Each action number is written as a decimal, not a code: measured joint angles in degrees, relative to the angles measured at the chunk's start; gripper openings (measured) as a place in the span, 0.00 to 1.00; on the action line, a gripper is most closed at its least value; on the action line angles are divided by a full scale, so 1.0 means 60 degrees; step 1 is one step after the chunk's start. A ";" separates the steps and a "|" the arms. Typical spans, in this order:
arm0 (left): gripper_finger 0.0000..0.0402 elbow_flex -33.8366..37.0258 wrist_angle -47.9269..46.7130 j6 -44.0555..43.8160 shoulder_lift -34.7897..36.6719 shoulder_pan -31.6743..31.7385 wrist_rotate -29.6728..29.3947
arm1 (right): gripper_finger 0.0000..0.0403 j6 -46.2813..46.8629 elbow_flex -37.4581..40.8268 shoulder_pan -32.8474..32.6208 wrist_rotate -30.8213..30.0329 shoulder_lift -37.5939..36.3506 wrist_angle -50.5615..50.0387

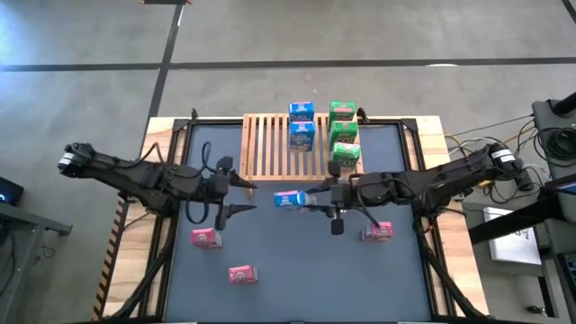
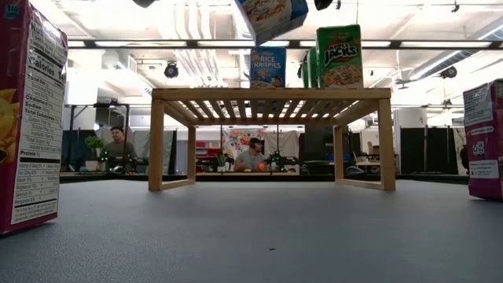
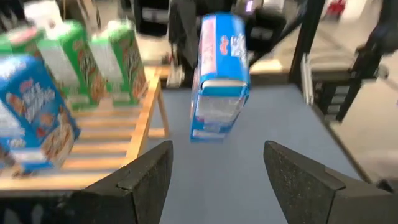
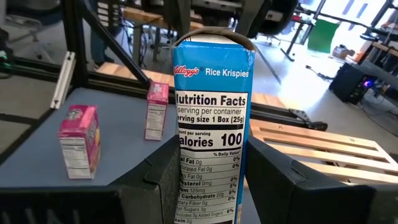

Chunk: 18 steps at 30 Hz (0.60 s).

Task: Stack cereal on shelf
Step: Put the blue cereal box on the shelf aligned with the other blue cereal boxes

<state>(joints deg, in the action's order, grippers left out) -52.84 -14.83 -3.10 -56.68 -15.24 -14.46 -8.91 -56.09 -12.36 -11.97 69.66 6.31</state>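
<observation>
Above the bench, just in front of the shelf (image 1: 301,144) | right claw (image 1: 310,200) clamps blue cereal box (image 1: 290,200), long axis level, pointing toward left claw (image 1: 245,196) | left claw open, empty.

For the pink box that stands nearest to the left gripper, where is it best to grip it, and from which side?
Probably from above: the pink box stands alone on the table, apart from the other pink boxes. The open left gripper could close across its two broad faces near the top, since nothing crowds it.
</observation>
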 joint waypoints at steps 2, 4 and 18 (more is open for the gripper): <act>0.59 0.0639 0.1142 0.0217 0.0203 -0.0001 0.0000 | 0.36 -0.0007 0.0070 0.0000 0.0015 -0.0125 0.0108; 0.59 0.1188 0.2044 0.0443 0.0310 -0.0001 0.0000 | 0.36 -0.0015 0.0189 0.0000 0.0029 -0.0228 0.0342; 0.59 0.2653 0.5246 0.0684 -0.0048 0.0007 0.0000 | 0.36 -0.0203 0.0470 0.0000 0.0069 -0.0486 0.1072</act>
<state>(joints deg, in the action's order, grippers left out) -36.93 16.64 1.00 -56.96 -15.20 -14.46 -10.12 -53.28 -12.36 -11.55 66.74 12.74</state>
